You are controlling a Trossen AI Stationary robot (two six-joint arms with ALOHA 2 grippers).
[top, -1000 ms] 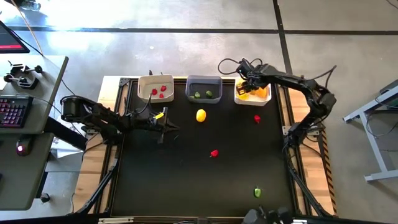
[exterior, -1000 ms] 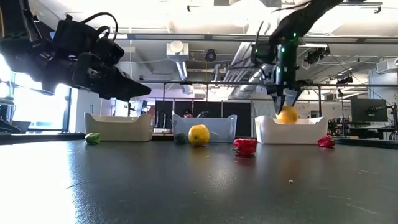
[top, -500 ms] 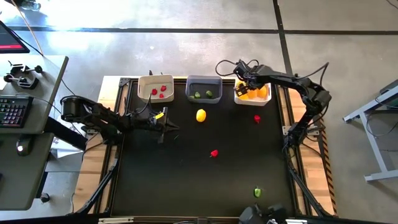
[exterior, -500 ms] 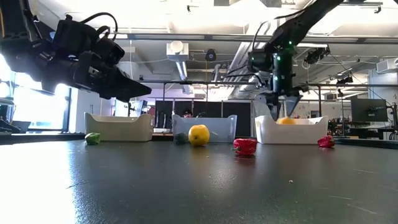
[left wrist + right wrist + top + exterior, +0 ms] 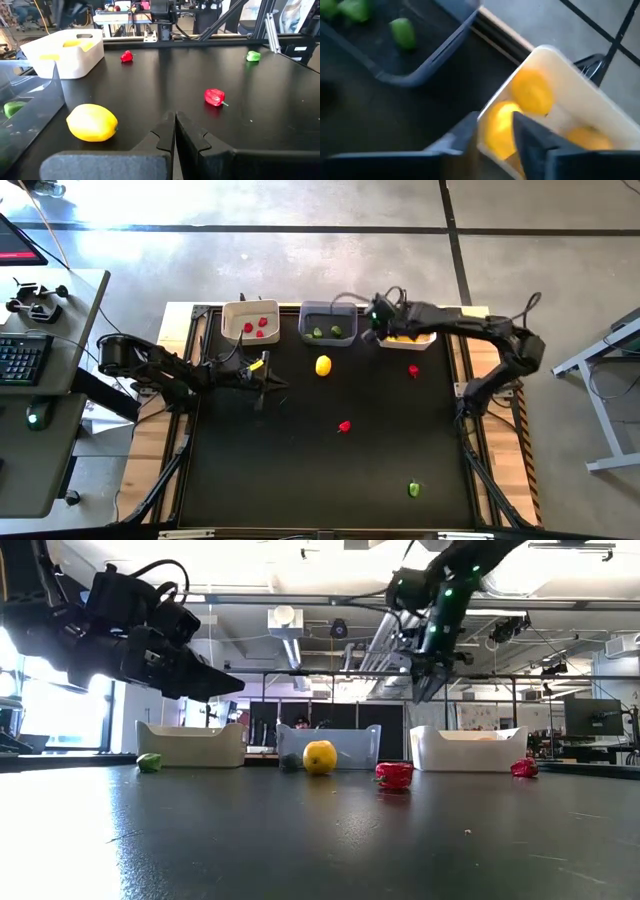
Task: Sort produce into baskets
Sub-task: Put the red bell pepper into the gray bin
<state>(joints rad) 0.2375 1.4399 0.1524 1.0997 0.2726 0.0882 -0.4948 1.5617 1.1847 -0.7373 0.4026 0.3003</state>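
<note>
The right gripper hangs empty, jaws slightly parted, above the gap between the dark grey basket and the white basket holding yellow pieces. A loose lemon lies nearer, to its left. The left gripper, pinched closed, waits at the left.

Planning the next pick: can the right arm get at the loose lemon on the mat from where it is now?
Probably yes. The right gripper hangs between the grey bin and the white bin, nothing held; the lemon lies in the open just in front.
</note>
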